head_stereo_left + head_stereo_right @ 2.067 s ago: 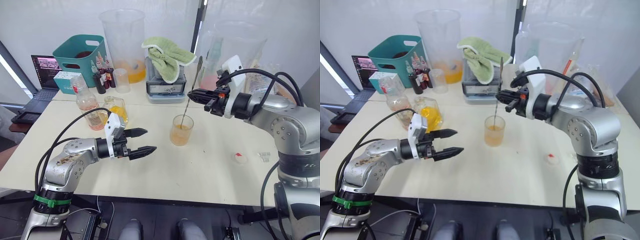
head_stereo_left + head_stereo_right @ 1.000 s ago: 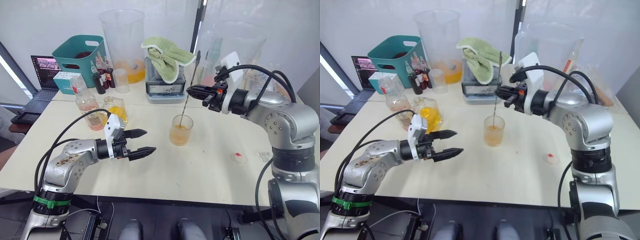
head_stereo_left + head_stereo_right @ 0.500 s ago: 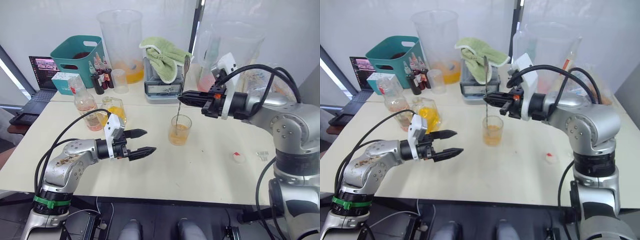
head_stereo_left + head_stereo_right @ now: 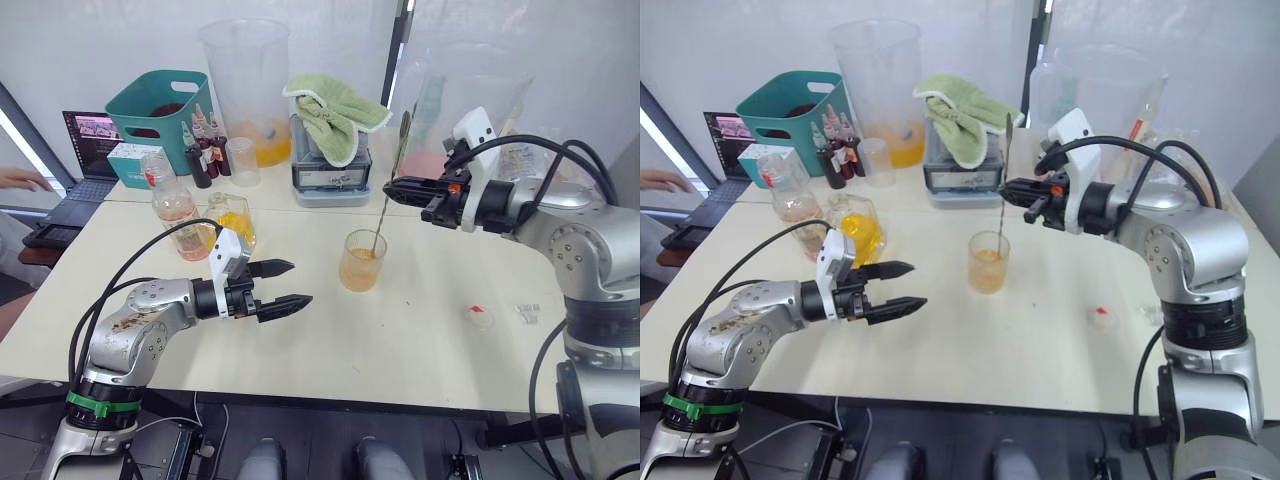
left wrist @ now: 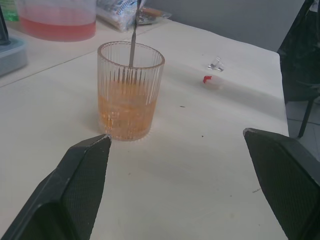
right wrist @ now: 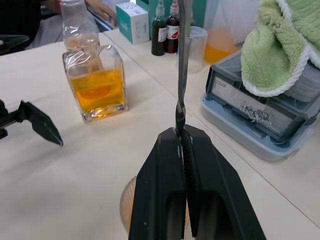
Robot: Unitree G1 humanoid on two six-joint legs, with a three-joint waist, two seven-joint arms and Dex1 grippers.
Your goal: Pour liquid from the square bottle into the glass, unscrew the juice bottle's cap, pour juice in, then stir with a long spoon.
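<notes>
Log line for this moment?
stage: stirring | right gripper: shut on spoon, in glass | left gripper: open, idle

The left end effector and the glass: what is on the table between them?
Nothing. In the left wrist view, bare table runs from the open left end effector to the glass, which holds orange liquid and the spoon.

The right gripper pinches a long metal spoon by its stem, the spoon tilted with its lower end down in the ribbed clear glass of orange liquid at mid-table. Left of the glass, the left gripper hovers over the cream table, fingers spread. Farther left stand a square glass bottle of amber liquid and a clear round bottle of pinkish juice.
</notes>
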